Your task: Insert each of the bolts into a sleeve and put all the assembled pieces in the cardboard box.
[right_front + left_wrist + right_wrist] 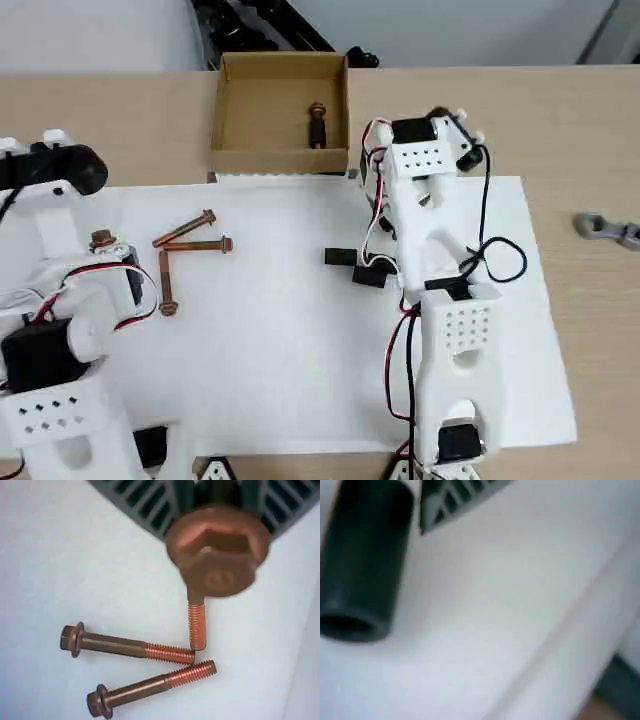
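Wrist views: your left gripper (108,250) pinches a bolt (217,555); right gripper (352,265) clamps a sleeve (362,565); overhead, both short of the cardboard box (262,110).

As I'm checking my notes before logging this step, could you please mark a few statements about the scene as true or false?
1. The cardboard box is empty. False: one assembled piece lies inside.
2. Three loose bolts lie on the white sheet. True.
3. The left gripper holds a bolt. True.
4. The right gripper holds a bolt too. False: it holds a black sleeve.
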{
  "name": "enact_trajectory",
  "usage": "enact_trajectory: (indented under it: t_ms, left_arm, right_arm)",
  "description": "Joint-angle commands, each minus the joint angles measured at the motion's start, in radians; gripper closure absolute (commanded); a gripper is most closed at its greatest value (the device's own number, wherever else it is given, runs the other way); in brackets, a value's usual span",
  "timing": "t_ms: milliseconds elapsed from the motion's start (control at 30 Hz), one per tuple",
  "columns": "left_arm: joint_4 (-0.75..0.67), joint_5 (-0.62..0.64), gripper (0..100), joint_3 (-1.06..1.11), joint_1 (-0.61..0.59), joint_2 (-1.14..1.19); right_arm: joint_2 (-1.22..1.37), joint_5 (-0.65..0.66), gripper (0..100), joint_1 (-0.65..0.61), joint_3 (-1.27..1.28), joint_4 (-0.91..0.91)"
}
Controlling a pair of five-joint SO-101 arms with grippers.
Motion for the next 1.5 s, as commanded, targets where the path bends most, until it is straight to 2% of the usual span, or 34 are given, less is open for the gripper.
enact_trajectory:
  t_ms: [0,300,733,1467]
  left_arm:
    - [-0.034,-0.006,99,0.007,0.006,-0.017]
    - [-0.038,-0.023,99,0.024,0.002,-0.017]
    - [-0.038,-0.026,99,0.025,0.002,-0.017]
    - [-0.038,-0.026,99,0.025,0.002,-0.017]
  right_arm:
    - [-0.151,-0.041,82.7,0.008,-0.061,0.012]
    - [-0.208,-0.100,82.6,0.008,-0.058,0.027]
    - [0.022,-0.100,82.6,0.065,-0.060,0.018]
    - [0.113,-0.008,82.9,0.030,-0.064,-0.022]
